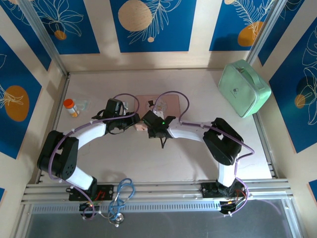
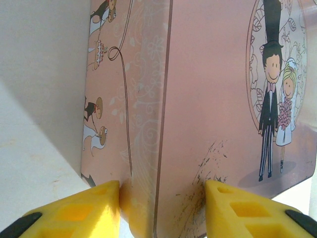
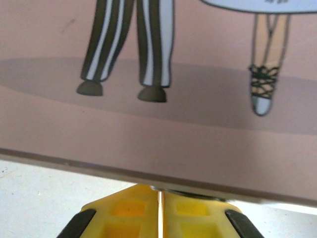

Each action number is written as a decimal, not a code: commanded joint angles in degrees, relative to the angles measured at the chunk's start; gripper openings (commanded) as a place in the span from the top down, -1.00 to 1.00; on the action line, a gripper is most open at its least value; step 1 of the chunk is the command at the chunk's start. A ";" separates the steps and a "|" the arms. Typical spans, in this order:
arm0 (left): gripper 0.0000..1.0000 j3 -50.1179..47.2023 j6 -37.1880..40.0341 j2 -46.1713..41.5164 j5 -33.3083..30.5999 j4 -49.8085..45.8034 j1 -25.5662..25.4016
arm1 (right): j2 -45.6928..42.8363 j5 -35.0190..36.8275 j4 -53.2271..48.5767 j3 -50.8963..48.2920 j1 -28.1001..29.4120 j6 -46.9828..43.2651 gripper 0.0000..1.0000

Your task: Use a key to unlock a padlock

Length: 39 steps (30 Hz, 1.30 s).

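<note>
A pink picture box [image 1: 168,103] lies flat in the middle of the table. My left gripper [image 1: 132,122] is shut on its near left corner; in the left wrist view the yellow fingers [image 2: 99,204] press the box [image 2: 213,99] from both sides around the gripper [image 2: 162,198]. My right gripper [image 1: 151,125] sits at the box's near edge [image 3: 158,134]. Its yellow fingers [image 3: 129,210] are shut with only a thin pale sliver between them, and a dark metal piece [image 3: 198,194], which looks like the key, sits at the gripper [image 3: 160,192] tips under the box rim. The teal padlock is hidden.
A mint green case [image 1: 244,88] leans at the back right. An orange pill bottle [image 1: 71,107] and a clear plastic bag [image 1: 84,104] lie at the left. Blue cable [image 1: 122,191] loops by the near rail. Metal frame posts border the table.
</note>
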 commanded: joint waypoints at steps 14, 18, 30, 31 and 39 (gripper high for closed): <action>0.16 0.81 0.71 0.12 1.43 -3.52 -0.35 | -4.51 1.33 0.57 -2.85 2.13 -0.45 0.48; 0.16 0.98 0.39 0.12 1.52 -3.33 -0.31 | -11.02 -0.16 6.28 -9.71 1.80 0.04 0.20; 0.16 1.02 0.65 -0.41 1.79 -3.83 0.12 | -11.50 -11.35 18.09 -16.50 -4.08 0.06 -0.08; 0.16 1.03 0.73 -0.48 1.74 -3.87 0.19 | -10.64 -11.30 17.65 -15.73 -4.16 -0.12 -0.09; 0.16 0.98 0.64 -0.34 1.87 -3.64 0.30 | -5.23 -10.66 14.20 -10.82 -3.94 -1.05 -0.10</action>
